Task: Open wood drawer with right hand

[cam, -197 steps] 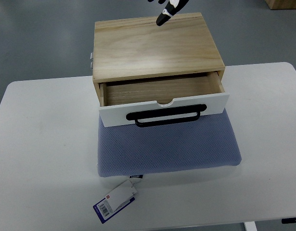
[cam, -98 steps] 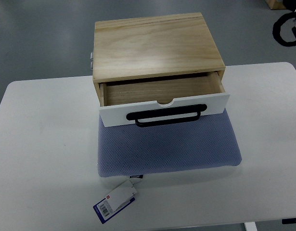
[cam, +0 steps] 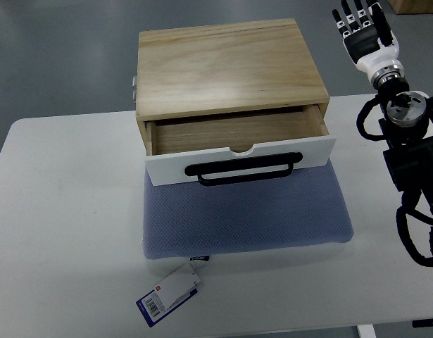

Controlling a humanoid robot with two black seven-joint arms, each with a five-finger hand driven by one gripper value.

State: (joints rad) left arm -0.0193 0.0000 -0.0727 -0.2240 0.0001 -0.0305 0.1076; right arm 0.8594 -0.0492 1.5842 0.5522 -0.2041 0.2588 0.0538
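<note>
The wood drawer [cam: 239, 144] — pale wood, white front, black handle [cam: 242, 169] — stands pulled partly open on a blue mat [cam: 244, 215]; the right hand [cam: 365, 34], fingers spread and empty, hovers well right of it.

A pale wood drawer box [cam: 227, 67] with a white front [cam: 241, 160] and black handle [cam: 241, 170] sits on a blue-grey dotted mat [cam: 244, 215], atop a white surface [cam: 61, 232]; the right hand [cam: 366, 35] shows black fingers [cam: 350, 17] and white casing.

The wood drawer [cam: 239, 144] stood partly pulled out of its pale wooden box [cam: 227, 65], its white front carrying a black handle [cam: 242, 170], interior empty.
</note>
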